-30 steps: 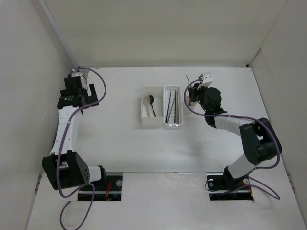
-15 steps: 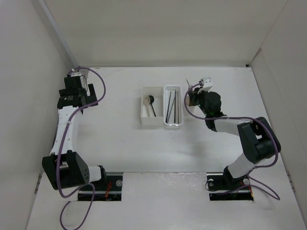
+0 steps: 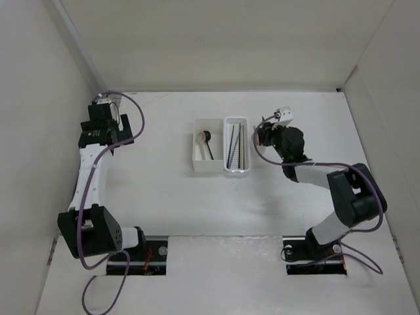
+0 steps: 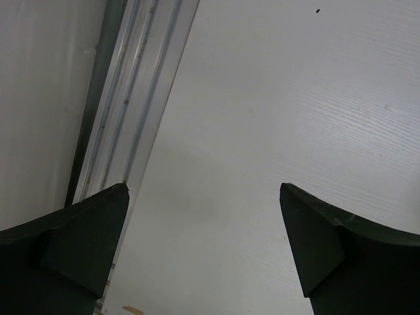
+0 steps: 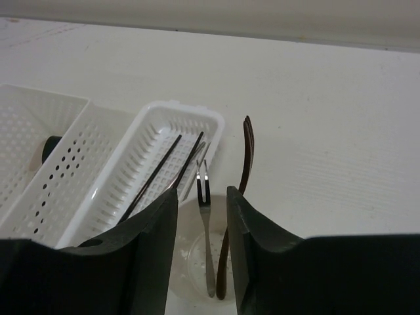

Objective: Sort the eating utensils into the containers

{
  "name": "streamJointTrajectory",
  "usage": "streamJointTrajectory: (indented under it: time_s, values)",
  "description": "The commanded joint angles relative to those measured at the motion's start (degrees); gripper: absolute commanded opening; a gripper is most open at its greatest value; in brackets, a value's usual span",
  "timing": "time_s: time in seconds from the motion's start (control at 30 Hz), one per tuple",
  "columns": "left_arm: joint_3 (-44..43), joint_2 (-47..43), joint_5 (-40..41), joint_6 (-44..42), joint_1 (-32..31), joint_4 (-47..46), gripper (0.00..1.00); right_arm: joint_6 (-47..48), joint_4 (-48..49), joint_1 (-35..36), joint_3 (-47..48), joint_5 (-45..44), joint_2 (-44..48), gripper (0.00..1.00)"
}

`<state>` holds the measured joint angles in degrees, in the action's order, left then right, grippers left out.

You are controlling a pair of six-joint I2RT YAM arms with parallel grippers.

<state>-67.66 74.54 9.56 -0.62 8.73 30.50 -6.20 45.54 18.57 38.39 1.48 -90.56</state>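
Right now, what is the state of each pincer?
Left pincer: open, holding nothing.
Right pincer: slightly open, holding nothing; the small silver fork stands loose between its fingers.

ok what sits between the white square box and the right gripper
The white perforated tray, holding chopsticks, lies between box and right gripper, plain in the top view.

A white box (image 3: 205, 166) holds a pale spoon (image 3: 201, 137) and a black spoon (image 3: 209, 147). Touching its side, a perforated tray (image 3: 236, 171) holds dark chopsticks (image 3: 231, 144) lengthwise. A silver fork (image 5: 206, 223) and a brown fork (image 5: 247, 151) stand tines-up in the cup (image 5: 189, 260).
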Motion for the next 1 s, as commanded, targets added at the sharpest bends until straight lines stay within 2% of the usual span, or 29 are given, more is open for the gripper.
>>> streamJointTrajectory:
  time_s: [0.0, 0.07, 0.2, 0.23, 0.3, 0.33, 0.37, 0.4, 0.5, 0.57, 0.6, 0.7, 0.77, 0.97]
  values:
    - [-2.6, -0.8, 0.3, -0.4, 0.1, -1.0, 1.0, 0.1, 2.1, -0.6, 0.6, 1.2, 4.5, 0.42]
    - [-2.6, -0.8, 0.3, -0.4, 0.1, -1.0, 1.0, -0.4, 1.2, -0.6, 0.6, 1.2, 6.5, 0.45]
    - [-2.6, -1.3, -0.9, -0.4, 0.1, -1.0, 1.0, -0.4, -2.8, -0.6, 1.4, -1.6, 17.0, 0.51]
    - [-2.6, -1.3, -0.9, -0.4, 0.1, -1.0, 1.0, -0.4, -6.6, -0.6, 1.9, -2.8, 19.2, 0.53]
    - [-2.6, -1.9, -0.9, -0.4, 0.1, -1.0, 1.0, -0.4, -13.1, -0.6, 5.4, -8.3, 23.2, 0.67]
    - [-2.6, -1.9, -1.5, -0.4, 0.1, -1.0, 1.0, -0.4, -17.1, -0.6, 7.0, -10.7, 26.1, 0.72]
    - [-3.1, -1.9, -1.5, -0.4, 0.1, -1.0, 1.0, -0.4, -26.8, -1.7, 9.0, -15.9, 27.1, 0.78]
    - [-3.1, -2.5, -2.0, 0.1, 0.1, -1.0, 1.0, -0.9, -32.3, -2.6, 13.4, -18.2, 27.6, 0.89]
    - [-3.1, -3.0, -2.0, 0.1, 0.1, -1.0, 1.0, -1.7, -53.5, -7.6, 21.8, -22.6, 26.9, 1.0]
    - [-3.6, -3.5, -2.0, 0.7, 0.1, -0.4, 1.0, -5.1, -63.9, -11.8, 25.7, -23.2, 24.1, 1.0]
    - [-3.6, -3.5, -2.0, 0.7, 0.1, -0.4, 1.0, -6.0, -73.0, -16.7, 27.4, -21.8, 22.9, 1.0]
    - [-3.6, -4.8, -2.0, 1.3, 0.1, -0.4, 1.0, -9.4, -84.4, -22.2, 30.8, -22.3, 20.4, 1.0]
    - [-3.6, -5.4, -2.0, 2.0, 0.1, -0.4, 1.0, -11.0, -85.9, -24.8, 29.6, -25.5, 22.0, 1.0]
    - [-3.1, -7.8, 0.0, 3.8, 0.1, -0.4, 1.0, -15.2, -84.2, -25.3, 22.9, -40.0, 38.6, 1.0]
